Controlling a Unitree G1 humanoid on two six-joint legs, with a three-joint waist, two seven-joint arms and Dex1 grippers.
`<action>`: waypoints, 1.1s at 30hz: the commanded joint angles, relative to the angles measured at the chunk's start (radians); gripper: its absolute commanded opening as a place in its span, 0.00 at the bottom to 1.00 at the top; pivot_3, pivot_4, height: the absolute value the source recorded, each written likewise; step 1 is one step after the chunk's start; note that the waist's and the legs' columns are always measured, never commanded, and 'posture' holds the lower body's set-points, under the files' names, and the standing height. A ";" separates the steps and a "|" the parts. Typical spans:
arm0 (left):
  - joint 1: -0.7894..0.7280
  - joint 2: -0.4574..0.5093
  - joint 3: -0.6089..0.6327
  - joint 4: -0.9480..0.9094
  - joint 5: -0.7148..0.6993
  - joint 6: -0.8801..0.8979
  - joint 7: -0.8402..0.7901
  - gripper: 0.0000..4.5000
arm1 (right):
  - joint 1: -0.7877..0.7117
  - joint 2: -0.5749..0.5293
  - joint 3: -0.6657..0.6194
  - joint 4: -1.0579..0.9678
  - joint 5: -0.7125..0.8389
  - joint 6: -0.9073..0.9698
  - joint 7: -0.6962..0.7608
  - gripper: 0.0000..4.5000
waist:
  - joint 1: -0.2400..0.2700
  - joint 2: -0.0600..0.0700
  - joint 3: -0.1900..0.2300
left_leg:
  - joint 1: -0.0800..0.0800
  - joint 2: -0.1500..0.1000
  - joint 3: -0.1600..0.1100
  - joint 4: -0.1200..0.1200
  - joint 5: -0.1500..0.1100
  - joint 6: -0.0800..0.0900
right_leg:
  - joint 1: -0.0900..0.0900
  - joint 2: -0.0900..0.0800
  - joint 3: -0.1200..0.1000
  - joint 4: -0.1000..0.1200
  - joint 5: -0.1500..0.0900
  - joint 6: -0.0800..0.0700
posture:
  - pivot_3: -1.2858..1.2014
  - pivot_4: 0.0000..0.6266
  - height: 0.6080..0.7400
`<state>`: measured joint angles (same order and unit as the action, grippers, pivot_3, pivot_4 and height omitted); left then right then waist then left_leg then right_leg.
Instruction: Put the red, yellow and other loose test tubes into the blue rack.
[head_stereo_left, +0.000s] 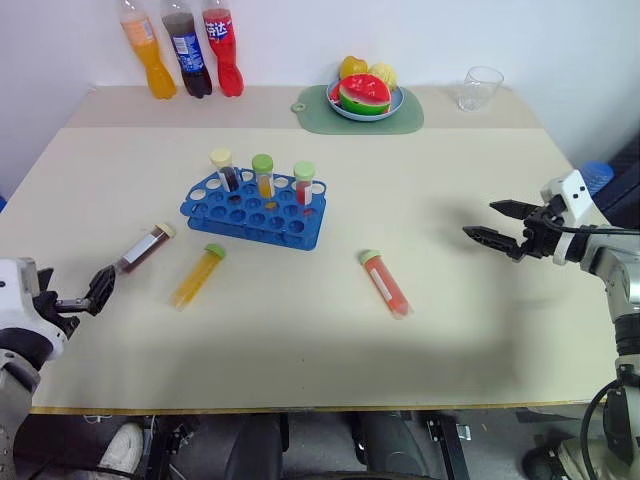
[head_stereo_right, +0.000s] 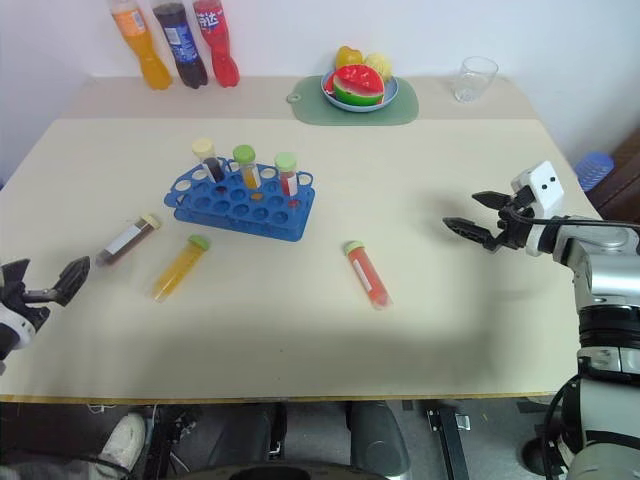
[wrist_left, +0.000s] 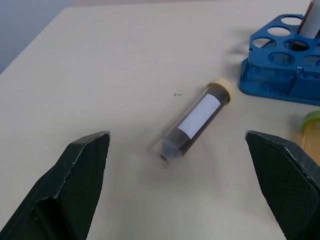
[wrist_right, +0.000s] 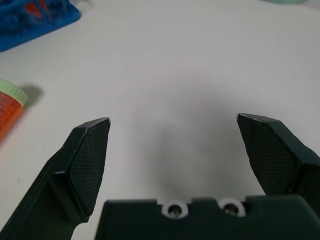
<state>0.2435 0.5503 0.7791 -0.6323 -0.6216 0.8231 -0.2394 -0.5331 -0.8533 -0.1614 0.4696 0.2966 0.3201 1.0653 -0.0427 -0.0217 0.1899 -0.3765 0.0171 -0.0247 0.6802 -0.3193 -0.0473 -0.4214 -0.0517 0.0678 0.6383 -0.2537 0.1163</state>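
Note:
The blue rack (head_stereo_left: 255, 212) stands left of the table's centre with three capped test tubes upright in its back row. Three loose test tubes lie on the table. A dark brown one with a cream cap (head_stereo_left: 147, 247) is left of the rack, and a yellow-orange one with a green cap (head_stereo_left: 196, 276) lies in front of it. The red one with a green cap (head_stereo_left: 385, 283) lies to the right. My left gripper (head_stereo_right: 48, 275) is open near the table's left front, facing the brown tube (wrist_left: 192, 122) from a short way off. My right gripper (head_stereo_left: 480, 219) is open and empty over the table's right side.
Three tall soda bottles (head_stereo_left: 185, 45) stand at the back left. A plate of fruit (head_stereo_left: 365, 95) on a green mat and a clear glass (head_stereo_left: 481, 87) sit along the back. The table's front edge (head_stereo_left: 320, 408) runs well in front of the tubes.

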 joint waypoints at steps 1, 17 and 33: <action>0.008 -0.002 0.015 -0.032 0.000 -0.016 0.006 0.99 | -0.025 -0.020 -0.016 0.001 -0.004 -0.018 0.000 1.00 | 0.000 0.000 0.000 | 0.000 0.000 0.000 0.000 0.000 0.000 | 0.000 0.000 0.000 0.000 0.000 0.000 | 0.52 0.24 0.95; -0.103 0.032 -0.144 -0.007 -0.011 -0.033 -0.044 0.99 | -0.020 -0.030 -0.006 -0.289 0.056 0.360 -0.084 1.00 | 0.004 0.001 0.000 | 0.000 0.000 0.000 0.001 0.000 0.000 | 0.000 0.000 0.000 0.002 0.000 0.000 | 0.52 0.24 0.95; -0.210 0.067 -0.450 -0.010 -0.032 -0.074 -0.253 0.99 | -0.051 -0.040 0.016 -0.738 0.298 1.033 -0.255 1.00 | 0.004 0.001 0.000 | -0.001 0.000 -0.001 0.001 0.000 0.000 | -0.001 0.001 0.000 0.001 0.000 0.000 | 0.52 0.24 0.95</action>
<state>0.0380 0.6079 0.3254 -0.6286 -0.6505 0.7718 -0.4865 -0.5610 -0.8826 -0.1250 -0.2360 0.5758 1.3480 0.8187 -0.0382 -0.0208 0.1895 -0.3776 0.0169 -0.0257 0.6811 -0.3195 -0.0470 -0.4224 -0.0510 0.0676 0.6397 -0.2538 0.1162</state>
